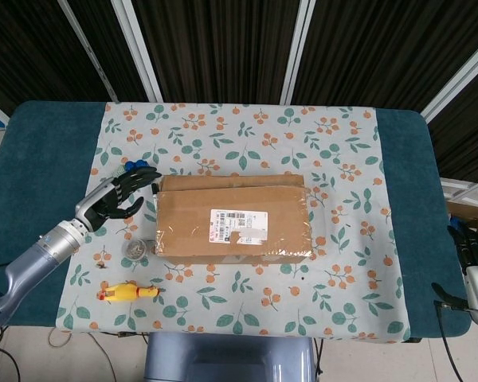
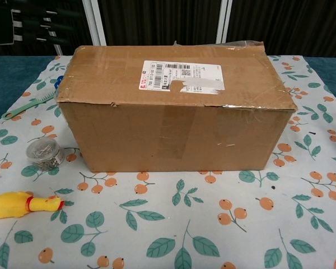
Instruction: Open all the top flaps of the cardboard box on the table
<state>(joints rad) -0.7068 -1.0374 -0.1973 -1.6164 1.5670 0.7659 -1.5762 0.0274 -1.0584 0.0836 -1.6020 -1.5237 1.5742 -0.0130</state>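
The brown cardboard box [image 1: 235,216] lies in the middle of the floral cloth, with its top flaps flat and taped and a white label on top. The chest view shows its front wall and lid [image 2: 176,106] close up. My left hand [image 1: 119,196] hovers just off the box's left end, fingers spread and pointing at it, and holds nothing. Its dark fingers [image 2: 36,25] also show in the top left corner of the chest view. My right hand [image 1: 470,256] stays beyond the table's right edge with its fingers apart, far from the box.
A small jar of clips [image 1: 134,250] and a yellow rubber chicken [image 1: 126,292] lie left of the box near the front edge. A blue brick [image 1: 134,166] peeks out behind my left hand. A green toothbrush [image 2: 28,105] lies at the left.
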